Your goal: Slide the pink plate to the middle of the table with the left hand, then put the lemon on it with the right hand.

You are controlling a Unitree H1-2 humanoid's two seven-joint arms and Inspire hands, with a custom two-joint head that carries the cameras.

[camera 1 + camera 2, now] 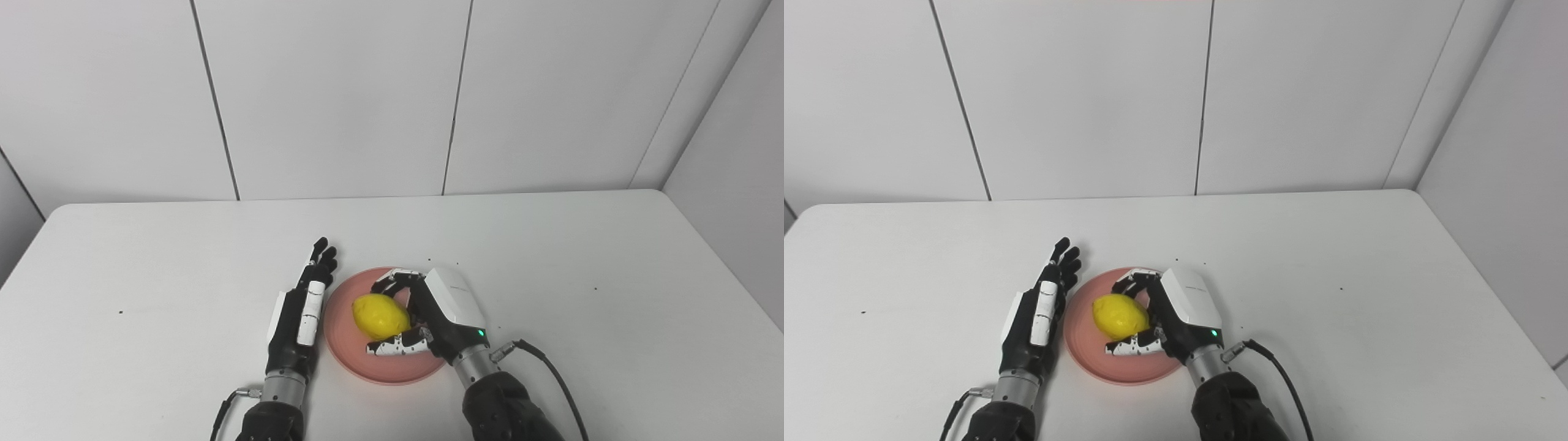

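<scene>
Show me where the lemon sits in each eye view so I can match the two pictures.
Left eye view: the lemon lies left of centre, low in the picture, on the pink plate, cupped by the right hand.
Right eye view: the lemon sits further left, at the same height.
Shared landmark: the left hand, flat beside the plate's left rim.

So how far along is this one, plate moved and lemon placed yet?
Done: the pink plate sits near the table's middle, and the left hand rests open beside its left rim. In hand: the lemon is over the plate, the right hand cupped around it; whether it rests on the plate is unclear. Left: open the fingers and withdraw.
</scene>
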